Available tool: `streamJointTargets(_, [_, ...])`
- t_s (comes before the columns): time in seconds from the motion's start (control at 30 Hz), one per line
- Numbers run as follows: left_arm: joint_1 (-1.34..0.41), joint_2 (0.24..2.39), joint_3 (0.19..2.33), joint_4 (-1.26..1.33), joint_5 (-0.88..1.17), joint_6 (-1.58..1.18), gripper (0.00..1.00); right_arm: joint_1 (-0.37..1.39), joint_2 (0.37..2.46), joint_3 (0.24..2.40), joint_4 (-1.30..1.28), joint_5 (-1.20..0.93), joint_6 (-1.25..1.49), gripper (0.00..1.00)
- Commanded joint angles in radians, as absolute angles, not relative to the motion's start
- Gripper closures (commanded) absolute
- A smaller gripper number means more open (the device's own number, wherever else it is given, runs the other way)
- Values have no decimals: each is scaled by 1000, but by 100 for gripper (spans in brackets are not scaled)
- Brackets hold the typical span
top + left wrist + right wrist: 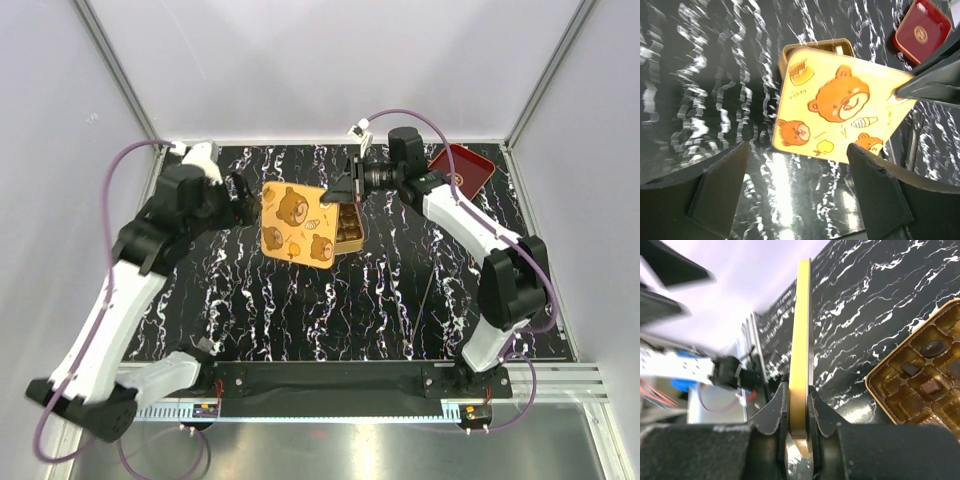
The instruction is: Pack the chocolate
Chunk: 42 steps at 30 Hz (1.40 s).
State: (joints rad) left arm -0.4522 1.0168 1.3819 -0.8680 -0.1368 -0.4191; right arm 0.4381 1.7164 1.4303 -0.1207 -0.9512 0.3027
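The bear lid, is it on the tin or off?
Off: the right gripper pinches the lid by its edge; compartments of the tin show uncovered.

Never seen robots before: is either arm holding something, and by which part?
The right fingers pinch the bear lid by its edge. The left fingers are open, holding nothing.

A black, white-veined surface [300, 310] carries a gold tin [351, 229], partly hidden from above by a yellow lid [295, 222] printed with bears. The lid is held in the air, off the tin, whose compartments are uncovered. The right gripper [343, 192] grips the lid at its far right corner. The left gripper [245, 205] hangs just beside the lid's left edge. A dark red tray [462, 167] lies in the far right corner.
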Motion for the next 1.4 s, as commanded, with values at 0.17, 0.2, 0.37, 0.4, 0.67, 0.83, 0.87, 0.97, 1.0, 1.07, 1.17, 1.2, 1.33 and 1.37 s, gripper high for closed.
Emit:
streamJointTargets(0.17, [-278, 1261, 1330, -557, 288, -414, 14, 355, 1903, 1610, -49, -1165, 499, 100])
streamJointTargets(0.2, [-278, 1296, 1328, -543, 290, -410, 14, 347, 1926, 1633, -67, -1189, 500, 100])
streamJointTargets(0.37, [-272, 1360, 1252, -390, 423, -411, 14, 308, 2051, 1790, -218, -1272, 446, 100])
streamJointTargets(0.4, [-270, 1370, 1246, -382, 426, -411, 14, 295, 2072, 1813, -236, -1284, 443, 100])
streamJointTargets(0.67, [-265, 1471, 1212, -330, 440, -413, 17, 241, 2255, 2098, -612, -1321, 244, 100])
streamJointTargets(0.83, [-265, 1526, 1200, -298, 475, -423, 19, 210, 2339, 2189, -699, -1344, 212, 100])
streamJointTargets(0.87, [-265, 1551, 1200, -288, 482, -425, 20, 209, 2367, 2200, -710, -1353, 207, 100])
streamJointTargets(0.97, [-265, 1600, 1209, -287, 497, -428, 22, 206, 2422, 2269, -797, -1353, 157, 100])
streamJointTargets(1.0, [-265, 1608, 1209, -281, 499, -431, 22, 207, 2437, 2288, -822, -1351, 143, 100])
streamJointTargets(1.07, [-265, 1624, 1198, -246, 509, -451, 23, 203, 2477, 2338, -871, -1348, 117, 100])
streamJointTargets(1.17, [-265, 1658, 1200, -227, 506, -479, 24, 190, 2519, 2365, -879, -1350, 121, 100])
streamJointTargets(1.2, [-265, 1669, 1201, -230, 499, -482, 25, 189, 2528, 2371, -880, -1351, 124, 100])
streamJointTargets(1.33, [-265, 1719, 1210, -232, 477, -491, 29, 176, 2562, 2404, -868, -1362, 138, 100])
streamJointTargets(1.37, [-265, 1738, 1213, -226, 477, -492, 30, 173, 2572, 2408, -859, -1367, 147, 100])
